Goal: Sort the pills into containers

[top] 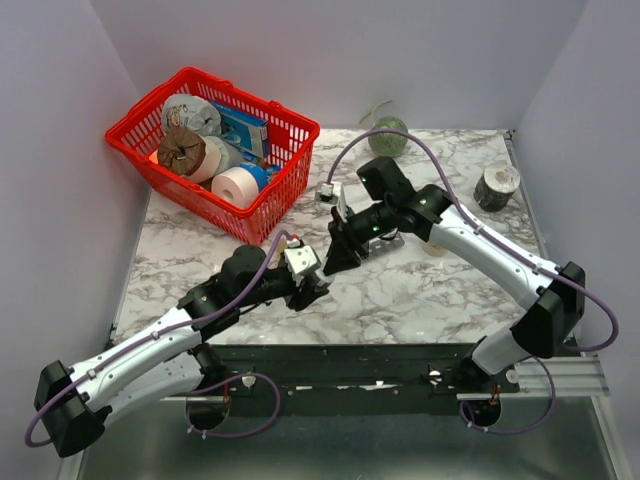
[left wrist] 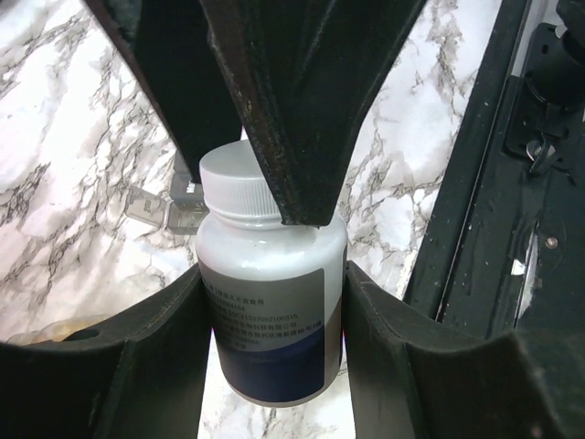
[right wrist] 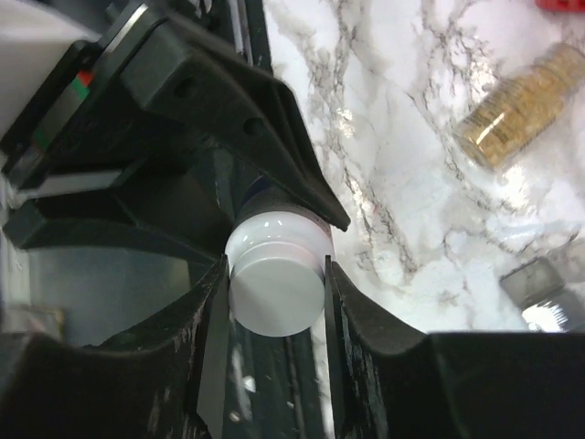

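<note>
My left gripper [left wrist: 274, 274] is shut on the body of a white bottle [left wrist: 270, 311] with a grey and dark-blue label, holding it above the marble table. From the other side, my right gripper [right wrist: 276, 270] is shut on the bottle's white cap [right wrist: 274, 293], one finger against each side. In the top view the two grippers meet at the table's front middle [top: 325, 268], hiding the bottle. The pills [right wrist: 521, 119] are tan-yellow pieces in a clear vial lying on the table, apart from both grippers. A grey, clear-lidded piece of the containers [left wrist: 169, 203] shows behind the bottle.
A red wire basket [top: 290, 185] with rolls and boxes stands at the back left. A green round object [top: 388, 137] sits at the back middle, and a dark cylinder with a pale top [top: 496, 186] at the right. The black frame rail [left wrist: 494, 183] runs along the table's near edge.
</note>
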Motion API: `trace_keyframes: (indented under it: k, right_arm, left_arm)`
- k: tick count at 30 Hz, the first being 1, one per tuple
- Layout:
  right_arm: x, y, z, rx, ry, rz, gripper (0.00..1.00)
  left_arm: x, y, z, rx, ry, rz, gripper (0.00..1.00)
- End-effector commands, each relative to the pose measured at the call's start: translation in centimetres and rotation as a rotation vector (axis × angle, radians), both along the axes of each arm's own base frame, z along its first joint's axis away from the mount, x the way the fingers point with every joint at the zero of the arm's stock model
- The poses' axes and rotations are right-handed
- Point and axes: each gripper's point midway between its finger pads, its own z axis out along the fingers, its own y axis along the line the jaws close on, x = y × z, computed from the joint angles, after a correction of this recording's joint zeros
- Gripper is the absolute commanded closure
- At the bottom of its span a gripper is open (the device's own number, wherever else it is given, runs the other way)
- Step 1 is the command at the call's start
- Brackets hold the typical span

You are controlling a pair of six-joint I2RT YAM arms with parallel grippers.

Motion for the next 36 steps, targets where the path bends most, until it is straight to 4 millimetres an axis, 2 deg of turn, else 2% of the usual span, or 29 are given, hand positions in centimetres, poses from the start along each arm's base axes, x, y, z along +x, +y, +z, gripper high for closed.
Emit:
trace_keyframes:
  k: [1, 3, 4, 5, 8, 13, 16, 20, 21, 24, 25, 27, 29, 30, 32, 33, 35, 36]
  right_arm:
    - [-5.3, 0.5, 2.8, 0.093, -0.103, 0.43, 0.85]
    - [-6.2, 0.2, 3.0, 0.174, -0.333, 0.639, 0.84]
    - [-7.5, -0.4, 3.0, 0.183, -0.39, 0.72, 0.82]
    - [-7.3, -0.3, 2.9, 0.221, -0.523, 0.803, 0.82]
    - [-7.2, -0.2, 3.0, 0.248, -0.681, 0.871, 0.8]
    - [-6.1, 0.2, 3.5, 0.241, -0.779, 0.863, 0.77]
    - [-6.2, -0.1, 3.8, 0.241, -0.792, 0.858, 0.76]
    - [-6.9, 0.0, 5.3, 0.278, -0.753, 0.828, 0.73]
    - [-7.6, 0.0, 5.8, 0.319, -0.726, 0.835, 0.71]
    - [-8.7, -0.2, 5.1, 0.358, -0.665, 0.849, 0.61]
    - [-8.7, -0.2, 3.9, 0.349, -0.646, 0.849, 0.58]
    - [-8.4, -0.1, 2.8, 0.31, -0.618, 0.823, 0.52]
    - [-8.0, 0.1, 2.4, 0.287, -0.596, 0.773, 0.46]
    - [-7.8, 0.1, 2.5, 0.278, -0.602, 0.761, 0.35]
    - [-7.6, 0.3, 3.3, 0.277, -0.584, 0.707, 0.25]
    - [-7.4, 0.4, 4.0, 0.275, -0.592, 0.68, 0.17]
    - [-7.0, 0.6, 5.3, 0.265, -0.549, 0.61, 0.11]
    - [-6.6, 0.6, 6.1, 0.26, -0.545, 0.565, 0.03]
  left_arm:
    - [-2.5, -0.7, 1.7, -0.038, -0.054, -0.172, 1.0]
    - [-3.4, -0.5, 1.4, -0.014, -0.081, -0.23, 1.0]
    - [-3.8, -0.4, 1.4, -0.01, -0.087, -0.253, 1.0]
    - [-4.4, -0.3, 1.3, -0.002, -0.102, -0.295, 1.0]
    - [-5.0, 0.0, 1.1, 0.017, -0.1, -0.322, 1.0]
    - [-5.1, 0.1, 1.4, -0.005, -0.116, -0.32, 1.0]
    - [-5.3, 0.0, 1.4, -0.01, -0.12, -0.335, 1.0]
    - [-5.7, 0.0, 1.2, -0.022, -0.133, -0.364, 1.0]
    - [-5.7, -0.1, 1.3, -0.028, -0.14, -0.365, 1.0]
    - [-5.8, -0.2, 1.8, -0.056, -0.151, -0.364, 1.0]
    - [-5.7, -0.3, 2.0, -0.066, -0.155, -0.358, 1.0]
    - [-5.6, -0.5, 2.6, -0.094, -0.152, -0.349, 1.0]
    - [-5.5, -0.6, 2.8, -0.111, -0.15, -0.336, 1.0]
    - [-5.4, -0.6, 2.9, -0.119, -0.147, -0.331, 1.0]
    - [-5.3, -0.7, 2.8, -0.116, -0.142, -0.321, 1.0]
    - [-5.1, -0.6, 2.7, -0.111, -0.14, -0.311, 1.0]
    - [-4.8, -0.6, 2.4, -0.097, -0.127, -0.296, 1.0]
    - [-4.5, -0.6, 2.4, -0.091, -0.126, -0.278, 1.0]
